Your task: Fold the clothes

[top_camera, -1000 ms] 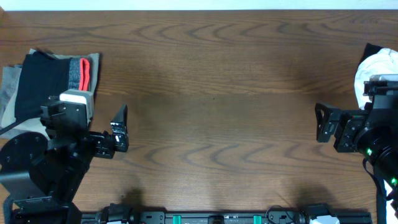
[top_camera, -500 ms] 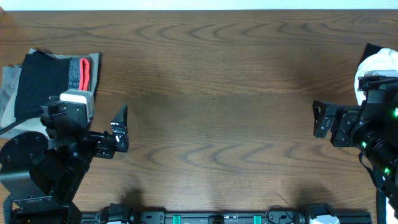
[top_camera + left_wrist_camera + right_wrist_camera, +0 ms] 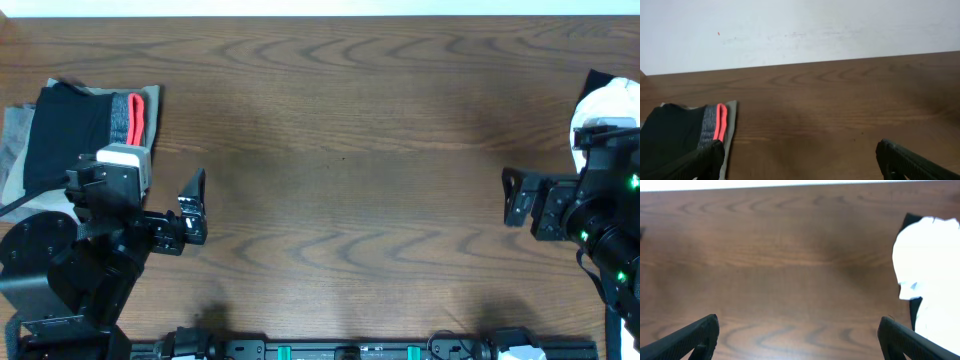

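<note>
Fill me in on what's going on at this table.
Two robot arms are on a clothes-folding job, but neither is handling anything right now. The left gripper and right gripper both hover open over the bare table. The black pants lie folded at the left edge, on a tan-grey garment; a white garment sits bunched at the right edge.

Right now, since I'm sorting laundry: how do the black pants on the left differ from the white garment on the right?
Colour: the black pants have a grey and red-orange waistband; the white garment is white. Shape: the pants lie folded flat with straight edges; the white garment is a rounded heap. Both are cloth resting on the table.
</note>
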Controlling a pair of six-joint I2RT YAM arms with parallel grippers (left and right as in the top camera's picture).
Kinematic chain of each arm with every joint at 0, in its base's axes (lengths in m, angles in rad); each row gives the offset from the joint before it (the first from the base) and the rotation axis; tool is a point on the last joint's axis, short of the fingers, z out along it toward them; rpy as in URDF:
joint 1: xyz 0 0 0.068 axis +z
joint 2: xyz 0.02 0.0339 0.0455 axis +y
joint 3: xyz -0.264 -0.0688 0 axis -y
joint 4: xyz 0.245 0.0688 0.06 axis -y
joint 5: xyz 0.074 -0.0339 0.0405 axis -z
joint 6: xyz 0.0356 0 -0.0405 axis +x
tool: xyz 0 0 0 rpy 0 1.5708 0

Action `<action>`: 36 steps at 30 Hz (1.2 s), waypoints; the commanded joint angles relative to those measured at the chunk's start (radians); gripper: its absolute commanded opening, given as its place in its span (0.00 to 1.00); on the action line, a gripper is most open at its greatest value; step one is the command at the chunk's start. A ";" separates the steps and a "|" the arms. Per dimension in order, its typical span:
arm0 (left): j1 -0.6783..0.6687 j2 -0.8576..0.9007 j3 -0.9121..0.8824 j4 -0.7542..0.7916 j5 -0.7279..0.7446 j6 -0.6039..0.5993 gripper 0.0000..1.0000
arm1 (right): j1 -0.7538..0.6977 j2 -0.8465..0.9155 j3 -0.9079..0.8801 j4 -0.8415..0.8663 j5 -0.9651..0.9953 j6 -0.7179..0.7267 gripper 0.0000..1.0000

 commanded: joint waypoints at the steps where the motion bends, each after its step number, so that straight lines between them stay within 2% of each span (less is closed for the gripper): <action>1: -0.002 -0.003 -0.002 0.000 -0.006 -0.013 0.98 | 0.010 -0.003 -0.005 -0.043 0.012 0.016 0.99; 8: -0.002 -0.003 -0.002 0.000 -0.006 -0.013 0.98 | 0.009 -0.007 -0.029 -0.085 0.022 0.014 0.99; 12: -0.002 -0.003 -0.002 0.000 -0.006 -0.013 0.98 | 0.009 -0.041 -0.113 -0.013 0.037 0.000 0.99; 19: -0.002 -0.003 -0.002 0.000 -0.006 -0.012 0.98 | 0.008 -0.249 -0.467 0.222 0.036 -0.031 0.99; 29: -0.002 -0.003 -0.002 0.000 -0.006 -0.013 0.98 | 0.008 -0.632 -1.057 0.709 0.032 -0.031 0.99; 36: -0.002 -0.003 -0.002 0.000 -0.006 -0.013 0.98 | 0.008 -0.815 -1.326 0.959 0.019 -0.027 0.99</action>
